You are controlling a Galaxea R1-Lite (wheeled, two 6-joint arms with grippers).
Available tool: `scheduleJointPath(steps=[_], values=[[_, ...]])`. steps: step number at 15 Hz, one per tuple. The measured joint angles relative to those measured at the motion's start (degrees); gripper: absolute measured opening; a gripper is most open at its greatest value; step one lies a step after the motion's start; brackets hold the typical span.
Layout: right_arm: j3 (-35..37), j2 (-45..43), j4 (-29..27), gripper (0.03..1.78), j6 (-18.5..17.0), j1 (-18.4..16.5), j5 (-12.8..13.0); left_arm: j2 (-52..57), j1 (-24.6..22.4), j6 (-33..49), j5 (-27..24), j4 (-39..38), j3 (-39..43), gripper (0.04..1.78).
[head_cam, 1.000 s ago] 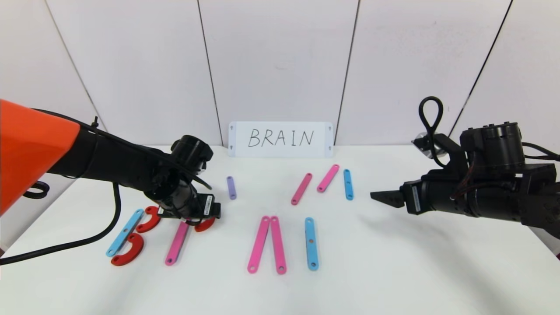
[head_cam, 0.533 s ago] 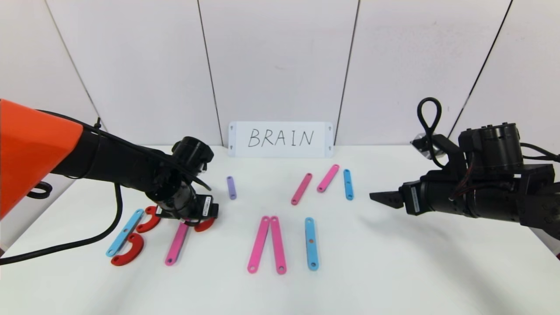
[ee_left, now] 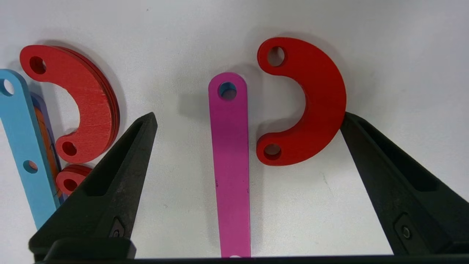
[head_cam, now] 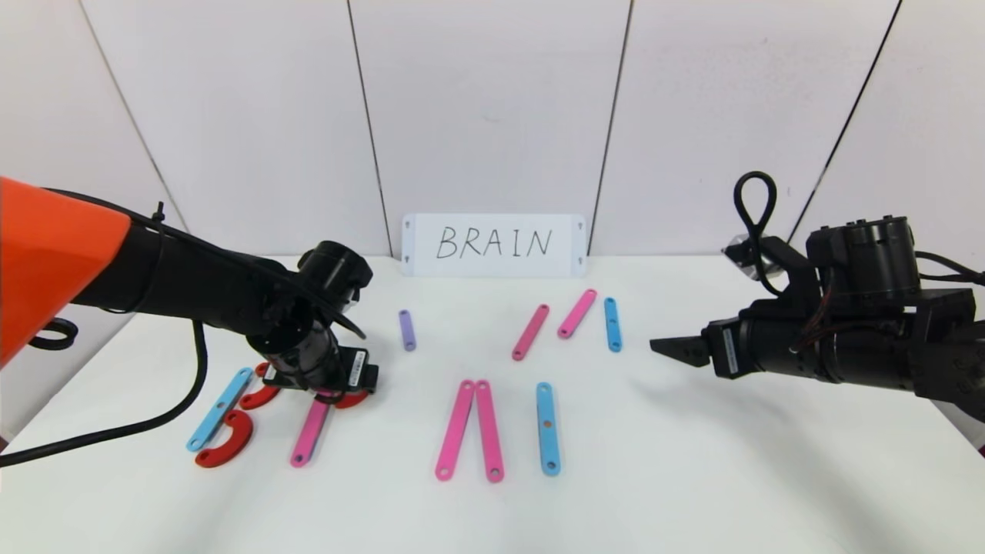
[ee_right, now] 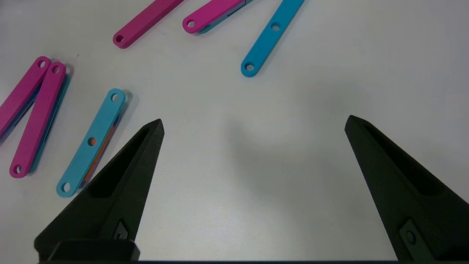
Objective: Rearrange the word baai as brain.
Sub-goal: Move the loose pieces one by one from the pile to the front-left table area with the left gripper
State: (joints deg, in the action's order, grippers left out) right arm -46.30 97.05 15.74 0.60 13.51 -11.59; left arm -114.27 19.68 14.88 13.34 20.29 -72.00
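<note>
Probably light, stiff and flat to the table (head_cam: 692,477), hard to lift; best pinched across the outer arc. Red curve (ee_left: 311,106) beside pink strip (ee_left: 230,165), left of the middle, toward the front. Left gripper (ee_left: 249,121) spread wide, straddling both, one fingertip touching the curve's rim, nothing held. Right gripper (ee_right: 254,123) wide open, empty, parked toward the right edge.
</note>
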Motion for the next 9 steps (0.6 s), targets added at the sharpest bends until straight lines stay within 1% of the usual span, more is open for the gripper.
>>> scheduleJointPath(steps=[5,9], values=[[-0.02,0.00,0.05,1.73,0.00,0.00,0.00,-0.37,0.06,0.21,-0.52,-0.39,-6.61,1.74],[-0.02,0.00,0.05,1.73,0.00,0.00,0.00,-4.08,1.22,0.88,-0.66,-0.61,-13.36,1.74]])
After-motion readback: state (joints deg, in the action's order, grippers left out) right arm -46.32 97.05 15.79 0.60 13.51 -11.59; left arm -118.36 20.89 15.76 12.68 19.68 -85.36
